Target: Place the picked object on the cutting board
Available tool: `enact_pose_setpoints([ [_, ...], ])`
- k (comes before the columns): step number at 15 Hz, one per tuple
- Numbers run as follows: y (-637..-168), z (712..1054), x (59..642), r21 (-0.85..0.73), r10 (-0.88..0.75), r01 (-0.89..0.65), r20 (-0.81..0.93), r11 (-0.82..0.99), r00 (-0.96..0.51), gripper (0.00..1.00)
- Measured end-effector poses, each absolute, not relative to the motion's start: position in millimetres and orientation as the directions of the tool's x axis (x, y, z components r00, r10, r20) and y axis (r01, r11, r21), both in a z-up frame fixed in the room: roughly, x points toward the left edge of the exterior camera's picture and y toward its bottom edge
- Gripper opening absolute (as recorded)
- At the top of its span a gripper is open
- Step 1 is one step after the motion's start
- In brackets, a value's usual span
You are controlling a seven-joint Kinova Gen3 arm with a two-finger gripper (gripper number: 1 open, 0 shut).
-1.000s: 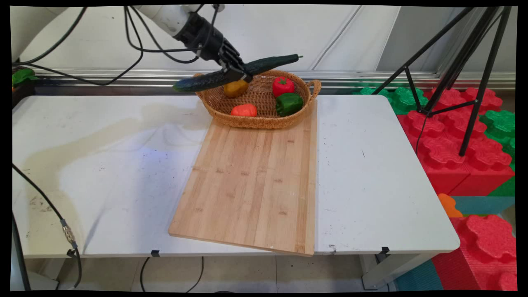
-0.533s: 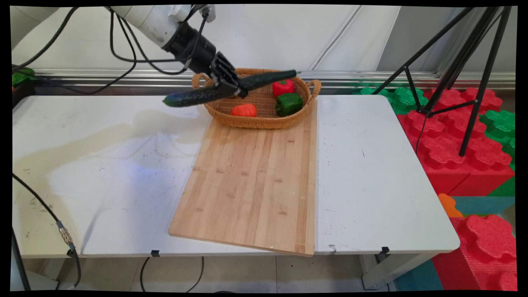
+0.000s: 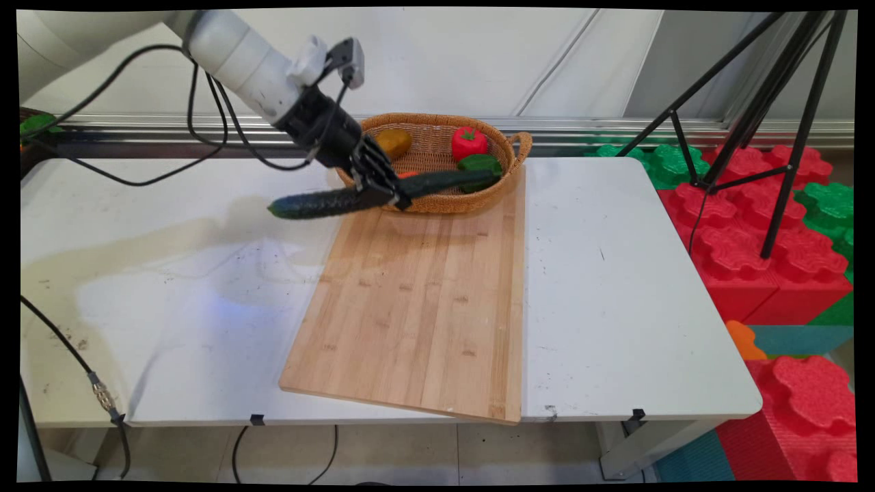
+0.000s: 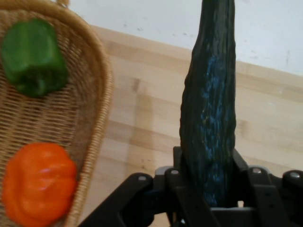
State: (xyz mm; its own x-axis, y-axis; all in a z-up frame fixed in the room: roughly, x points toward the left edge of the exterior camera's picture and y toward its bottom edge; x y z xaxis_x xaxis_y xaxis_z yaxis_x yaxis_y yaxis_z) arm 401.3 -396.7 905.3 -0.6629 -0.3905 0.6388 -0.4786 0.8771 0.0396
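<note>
Gripper: the black two-finger gripper (image 3: 391, 197) is clenched on a long dark green cucumber (image 3: 321, 203), gripping it near its middle; in the hand view the gripper (image 4: 208, 189) clasps the cucumber (image 4: 209, 109) from both sides.
Cucumber: held in the air, lying nearly level, one end pointing to 9 o'clock over the white table (image 3: 171, 287), the other to 3 o'clock across the front rim of the basket.
Below it: the far edge of the pale wooden cutting board (image 3: 417, 301), at 6 o'clock from the gripper; the board (image 4: 142, 137) shows in the hand view beneath the cucumber.
Basket: an oval woven wicker basket (image 3: 499, 188) stands at the board's far end, at 1 o'clock from the gripper, its wall (image 4: 102, 94) just beside the cucumber.
In the basket: a green bell pepper (image 3: 478, 164), a red tomato, a yellow-brown vegetable (image 3: 393, 141), and an orange bell pepper (image 4: 38, 182) mostly hidden in the main view.
</note>
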Motion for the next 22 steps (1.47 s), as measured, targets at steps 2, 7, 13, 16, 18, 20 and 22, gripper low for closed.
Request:
enact_pose_setpoints([
  [2, -395.5, 895.6, 394.8, 0.053, -0.401, -0.479, 0.632, 0.876, -0.663, 0.0],
  [7, -395.6, 867.3, 373.1, 0.097, -0.443, -0.49, 0.605, 0.866, -0.662, 0.0],
  [13, -392.4, 829.5, 346.4, 0.164, -0.504, -0.507, 0.555, 0.846, -0.662, 0.0],
  [16, -390.9, 817.8, 337.4, 0.185, -0.522, -0.512, 0.54, 0.839, -0.66, 0.0],
  [18, -390.5, 811.7, 333.0, 0.191, -0.528, -0.514, 0.533, 0.836, -0.661, 0.0],
  [20, -390.6, 805.8, 328.9, 0.19, -0.529, -0.515, 0.528, 0.836, -0.664, 0.0],
  [22, -391.3, 800.7, 325.3, 0.183, -0.522, -0.51, 0.525, 0.84, -0.672, 0.0],
])
